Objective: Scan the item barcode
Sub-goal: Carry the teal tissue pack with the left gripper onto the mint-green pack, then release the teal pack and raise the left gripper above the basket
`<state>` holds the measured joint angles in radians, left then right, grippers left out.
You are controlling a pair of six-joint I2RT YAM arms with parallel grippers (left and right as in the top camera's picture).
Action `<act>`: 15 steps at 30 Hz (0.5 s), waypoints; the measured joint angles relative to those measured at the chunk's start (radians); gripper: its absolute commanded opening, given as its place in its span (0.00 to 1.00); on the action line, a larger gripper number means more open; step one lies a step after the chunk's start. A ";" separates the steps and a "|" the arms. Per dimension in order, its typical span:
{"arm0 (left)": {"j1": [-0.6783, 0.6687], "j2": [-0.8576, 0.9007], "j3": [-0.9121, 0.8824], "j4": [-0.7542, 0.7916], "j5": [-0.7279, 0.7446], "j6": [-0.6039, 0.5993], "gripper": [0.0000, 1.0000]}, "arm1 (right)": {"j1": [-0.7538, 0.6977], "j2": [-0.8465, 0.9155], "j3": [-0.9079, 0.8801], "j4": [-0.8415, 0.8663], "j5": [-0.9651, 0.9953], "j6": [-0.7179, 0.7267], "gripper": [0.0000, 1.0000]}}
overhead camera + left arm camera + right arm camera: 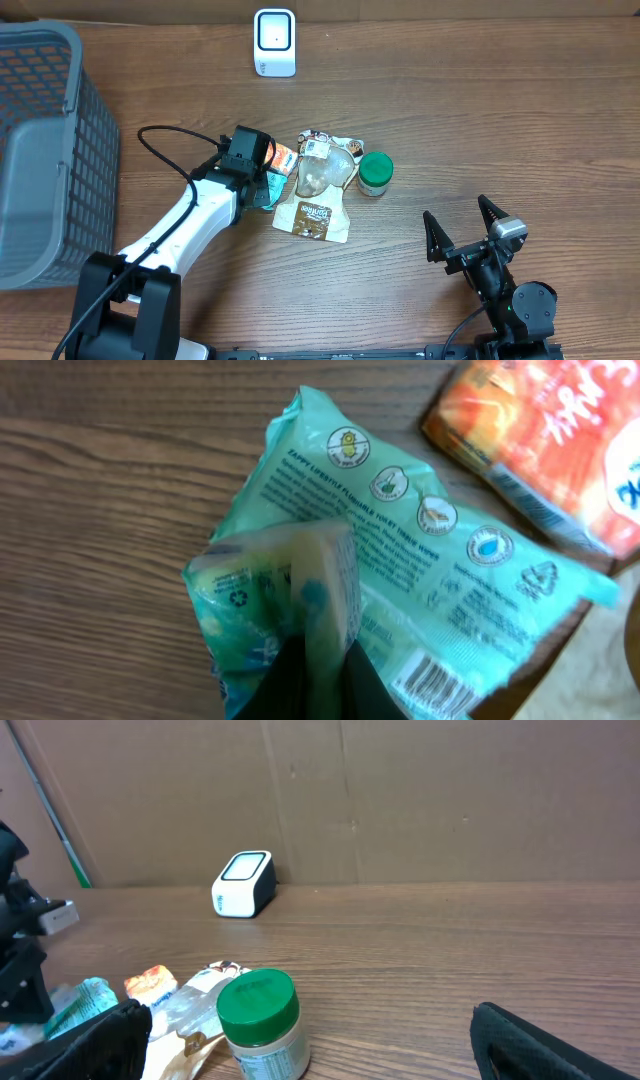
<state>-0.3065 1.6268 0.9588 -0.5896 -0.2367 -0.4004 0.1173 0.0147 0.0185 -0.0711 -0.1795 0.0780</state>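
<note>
A teal wipes pack (pixel 400 550) lies on the wooden table at the left side of a small pile, with its printed back up and a barcode (pixel 435 685) near its lower edge. My left gripper (pixel 322 660) is shut on a raised fold at the pack's end; from overhead, the left gripper (pixel 262 183) covers most of the teal pack (pixel 268 192). The white scanner (pixel 275 42) stands at the table's far edge, well beyond the pile. My right gripper (pixel 465 228) stands open and holds nothing, at the front right, apart from the pile.
An orange packet (pixel 283 157), a clear-topped brown pouch (pixel 313 205) and a green-lidded jar (pixel 376 173) lie next to the pack. A grey mesh basket (pixel 40 150) fills the left side. In the right wrist view the jar (pixel 260 1025) stands ahead and the scanner (pixel 243 884) by the cardboard wall.
</note>
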 measured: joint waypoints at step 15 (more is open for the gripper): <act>0.000 -0.052 0.075 0.048 0.038 0.286 0.22 | 0.000 0.000 0.000 0.000 0.000 0.000 1.00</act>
<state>-0.3065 1.5749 1.0340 -0.5415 -0.1986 -0.1143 0.1173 0.0147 0.0185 -0.0715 -0.1799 0.0780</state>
